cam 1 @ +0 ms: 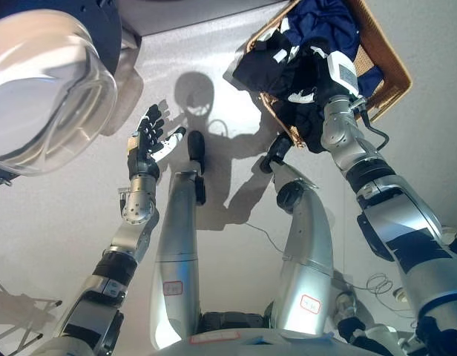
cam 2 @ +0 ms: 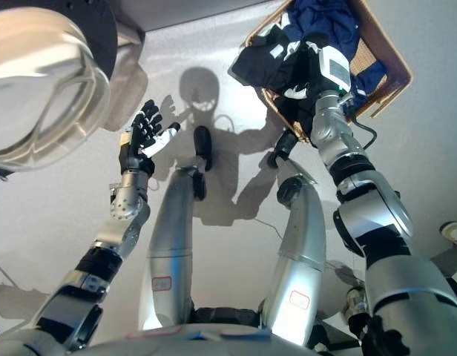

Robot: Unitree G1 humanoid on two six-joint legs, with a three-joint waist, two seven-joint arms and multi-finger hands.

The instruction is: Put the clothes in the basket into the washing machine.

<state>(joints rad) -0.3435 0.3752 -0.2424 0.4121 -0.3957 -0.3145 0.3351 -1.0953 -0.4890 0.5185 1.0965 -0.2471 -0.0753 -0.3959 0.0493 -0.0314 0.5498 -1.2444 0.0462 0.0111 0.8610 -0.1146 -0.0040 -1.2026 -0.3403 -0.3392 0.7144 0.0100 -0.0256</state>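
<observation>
A woven basket (cam 1: 395, 74) stands on the floor at the upper right, full of dark blue and black clothes (cam 1: 265, 63), some with white marks. Some cloth hangs over its near rim. My right hand (cam 1: 317, 63) is down in the basket among the clothes, and its fingers are lost in the dark cloth. My left hand (cam 1: 148, 137) is open and empty, fingers spread, raised above the floor just right of the washing machine's open glass door (cam 1: 43, 89) at the upper left. It also shows in the right eye view (cam 2: 145, 137).
The washing machine's dark front (cam 1: 110, 30) shows behind the round door at the top left. Pale grey floor (cam 1: 214, 67) lies between the machine and the basket.
</observation>
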